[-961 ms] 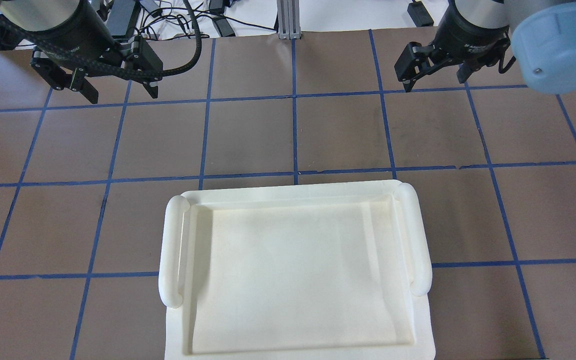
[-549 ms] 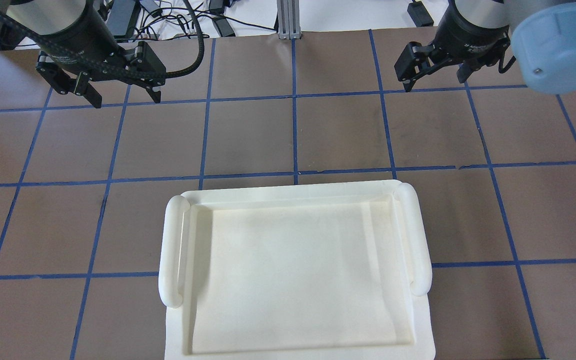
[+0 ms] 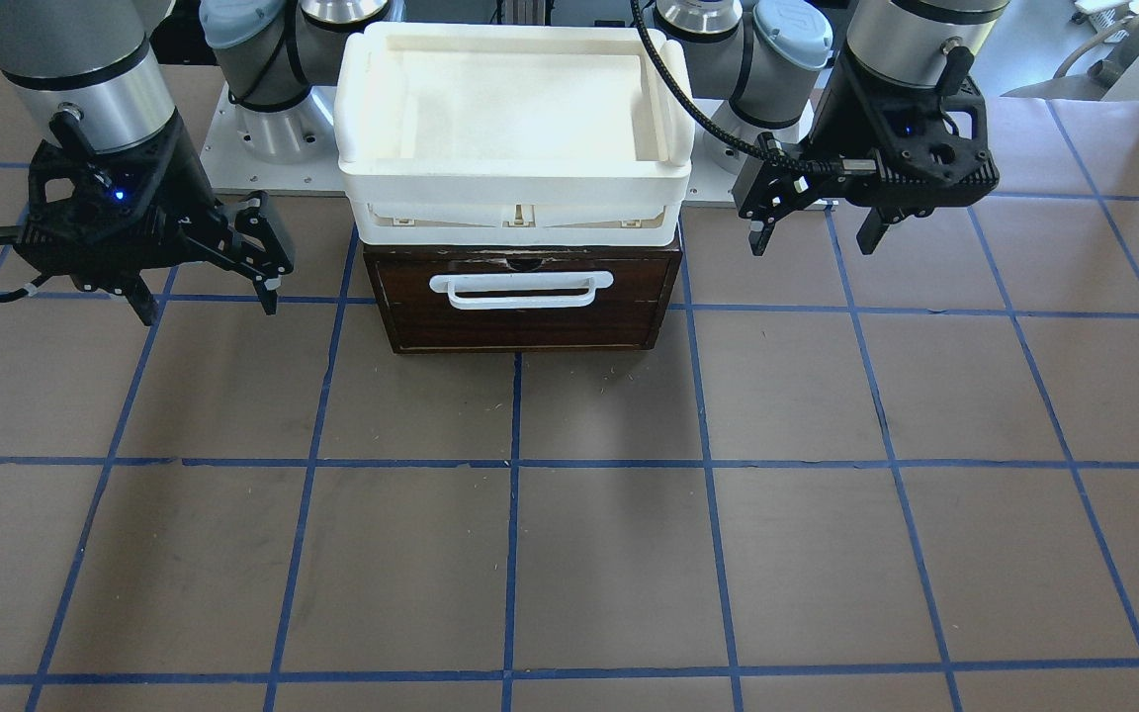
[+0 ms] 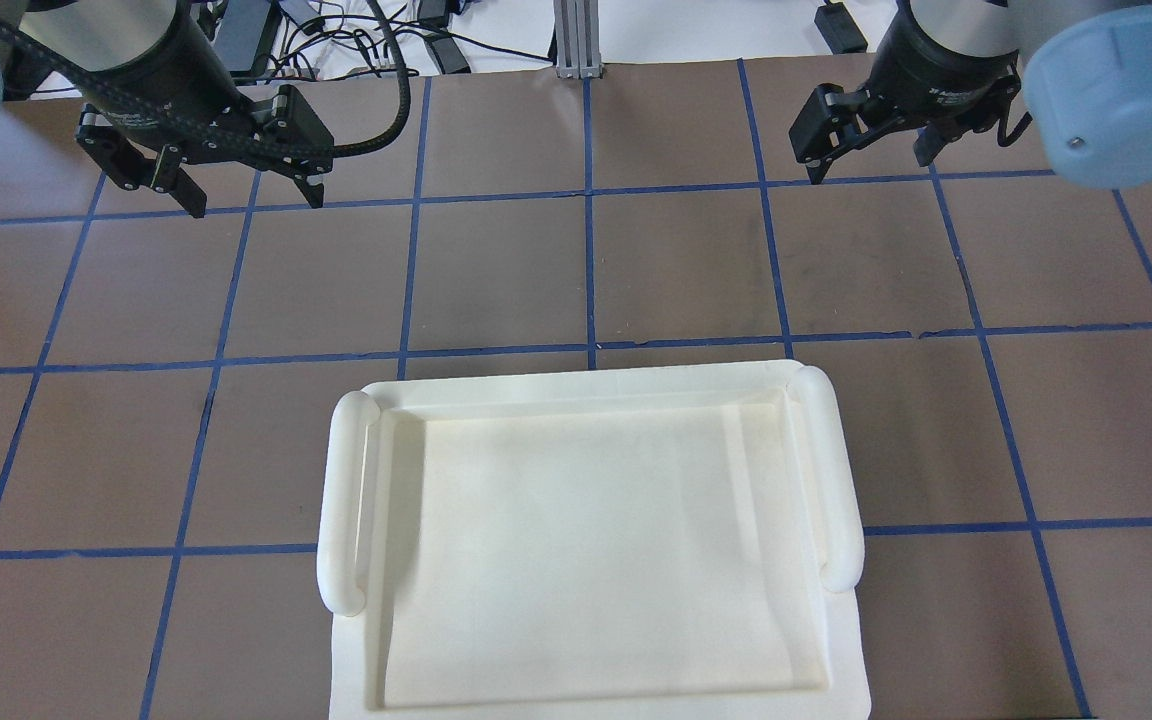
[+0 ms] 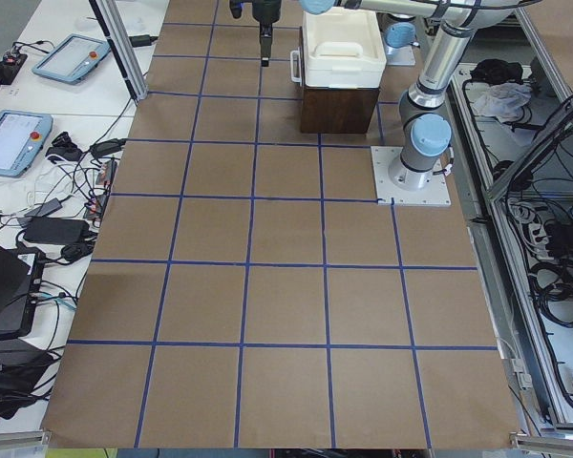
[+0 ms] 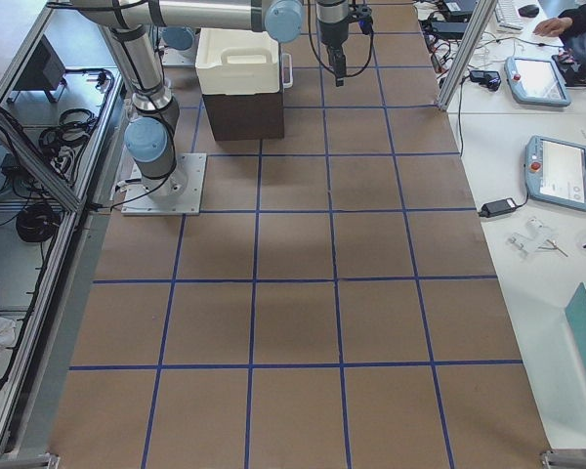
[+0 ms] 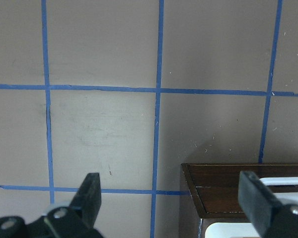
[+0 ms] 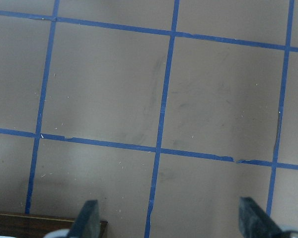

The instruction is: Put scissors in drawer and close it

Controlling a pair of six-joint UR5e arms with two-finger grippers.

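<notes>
The scissors show in no view. The dark brown drawer with its white bar handle sits shut in its cabinet, seen from the front in the front-facing view. A corner of the cabinet shows in the left wrist view. My left gripper hangs open and empty over the table beside the cabinet; it also shows in the overhead view and the left wrist view. My right gripper hangs open and empty on the cabinet's other side, and shows in the overhead view.
A white plastic tray with side handles rests on top of the cabinet and hides it in the overhead view. The brown table has a blue tape grid. Cables and tablets lie on side tables.
My left gripper has barely moved. My right gripper has not moved.
</notes>
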